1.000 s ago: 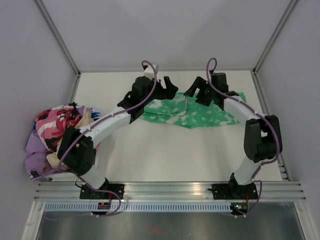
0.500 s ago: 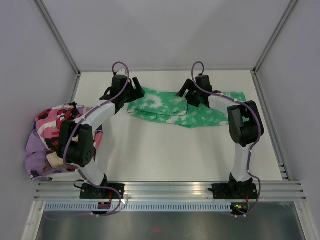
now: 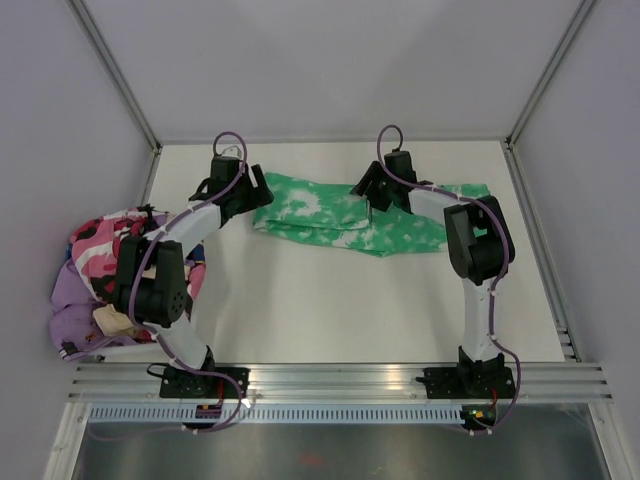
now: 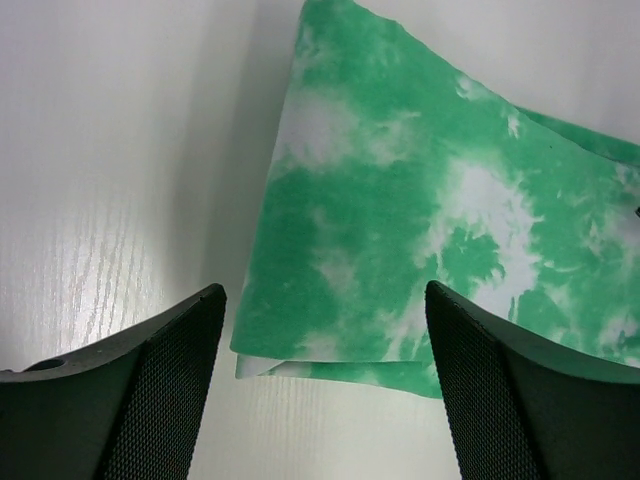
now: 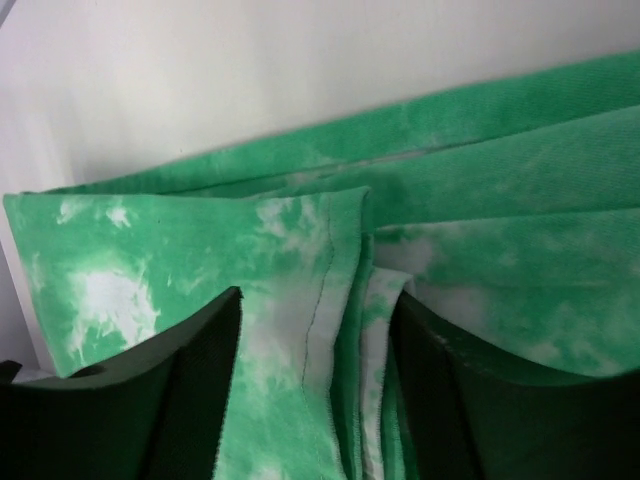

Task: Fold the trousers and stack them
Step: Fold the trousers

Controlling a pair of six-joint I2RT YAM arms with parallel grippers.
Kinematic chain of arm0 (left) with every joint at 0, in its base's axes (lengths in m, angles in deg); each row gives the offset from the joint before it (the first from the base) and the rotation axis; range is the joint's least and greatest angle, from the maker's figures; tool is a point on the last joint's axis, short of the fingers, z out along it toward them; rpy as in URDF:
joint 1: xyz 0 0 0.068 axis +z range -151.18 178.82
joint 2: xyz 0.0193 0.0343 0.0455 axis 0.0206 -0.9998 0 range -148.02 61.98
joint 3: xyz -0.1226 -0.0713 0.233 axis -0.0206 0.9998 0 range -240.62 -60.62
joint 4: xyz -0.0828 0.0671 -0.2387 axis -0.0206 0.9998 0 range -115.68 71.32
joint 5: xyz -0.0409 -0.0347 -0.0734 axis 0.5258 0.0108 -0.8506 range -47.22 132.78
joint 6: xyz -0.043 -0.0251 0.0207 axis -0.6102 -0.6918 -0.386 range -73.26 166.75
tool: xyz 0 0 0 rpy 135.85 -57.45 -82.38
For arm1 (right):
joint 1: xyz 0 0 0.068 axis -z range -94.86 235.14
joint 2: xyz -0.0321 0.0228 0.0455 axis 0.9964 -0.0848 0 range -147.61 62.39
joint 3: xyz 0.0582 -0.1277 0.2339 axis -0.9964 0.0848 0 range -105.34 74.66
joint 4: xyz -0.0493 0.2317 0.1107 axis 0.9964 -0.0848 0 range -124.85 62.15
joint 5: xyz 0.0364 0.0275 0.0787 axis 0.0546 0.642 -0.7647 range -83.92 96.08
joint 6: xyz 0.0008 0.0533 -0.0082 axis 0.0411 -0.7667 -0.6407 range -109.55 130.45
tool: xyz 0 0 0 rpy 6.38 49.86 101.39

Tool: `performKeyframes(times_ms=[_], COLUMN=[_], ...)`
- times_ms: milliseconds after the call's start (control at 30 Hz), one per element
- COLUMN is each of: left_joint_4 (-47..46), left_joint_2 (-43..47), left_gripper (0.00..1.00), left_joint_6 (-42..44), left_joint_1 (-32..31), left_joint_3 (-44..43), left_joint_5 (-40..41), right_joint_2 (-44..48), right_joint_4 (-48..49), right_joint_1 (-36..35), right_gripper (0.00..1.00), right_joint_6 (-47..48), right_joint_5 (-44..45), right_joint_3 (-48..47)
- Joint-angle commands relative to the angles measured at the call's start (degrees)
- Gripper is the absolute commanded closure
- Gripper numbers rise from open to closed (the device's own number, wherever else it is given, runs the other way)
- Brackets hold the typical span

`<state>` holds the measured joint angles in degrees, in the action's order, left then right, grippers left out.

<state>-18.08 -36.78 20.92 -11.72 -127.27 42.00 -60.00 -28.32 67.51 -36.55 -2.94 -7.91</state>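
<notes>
The trousers are bright green with white mottling and lie as a long flattened strip across the far part of the table. My left gripper is at their left end. In the left wrist view it is open, its fingers either side of the layered fabric edge, which lies flat on the table. My right gripper is over the strip's middle. In the right wrist view it is closing, and a raised seamed fold of the fabric runs between its fingers. No waist button shows.
A heap of other clothes, pink, purple and patterned, lies at the table's left edge beside the left arm. Grey walls and metal frame posts close in the table's back and sides. A metal rail runs along the near edge.
Both arms moved left and came lower. The trousers' left end was hidden by the left arm before and now shows. The left gripper now sits at that end with the fabric lying loose.
</notes>
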Motion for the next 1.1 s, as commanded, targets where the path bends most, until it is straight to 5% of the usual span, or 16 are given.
performKeyframes(times_ms=[0,67,167,300,500,733,833,967,1067], left_joint_4=[-2.8,-4.3,-6.0,-6.1,-5.6,-3.3,-2.8,-0.2,-0.5], left_joint_2=[-0.2,-0.5,-1.4,-2.6,-4.1,-4.9,-5.4,-8.5,-10.2], left_gripper=[0.14,0.14,0.14,0.14,0.14,0.14,0.14,0.14,0.14], left_joint_6=[4.5,5.2,6.7,8.1,4.8,7.4,8.4,8.9,9.1], left_joint_1=[0.8,0.7,0.7,0.9,4.1,5.1,5.2,5.2,5.2], left_joint_3=[0.6,1.2,1.6,1.4,1.4,-0.5,-1.6,-4.7,-5.9], left_joint_5=[-5.3,-6.9,-8.1,-5.6,-4.7,-3.6,-4.3,-6.2,-7.3], right_joint_2=[-1.7,-2.2,-1.8,-0.1,6.5,7.2,8.1,10.1,12.3], right_joint_4=[1.7,2.7,3.4,2.7,10.0,7.1,5.6,3.0,-3.3], right_joint_1=[-0.7,-0.7,-0.7,-0.7,-0.8,-0.8,-0.7,-0.8,-0.7], right_gripper=[0.36,0.41,0.62,0.97,1.00,1.00,0.87,0.40,0.28], right_joint_6=[1.6,2.7,5.1,8.3,12.4,13.3,15.0,16.8,18.3], right_joint_5=[0.1,-0.3,-0.3,1.5,4.6,6.3,4.6,0.9,1.5], right_joint_3=[-4.0,-5.2,-5.8,-5.2,6.3,11.5,10.6,5.7,-0.3])
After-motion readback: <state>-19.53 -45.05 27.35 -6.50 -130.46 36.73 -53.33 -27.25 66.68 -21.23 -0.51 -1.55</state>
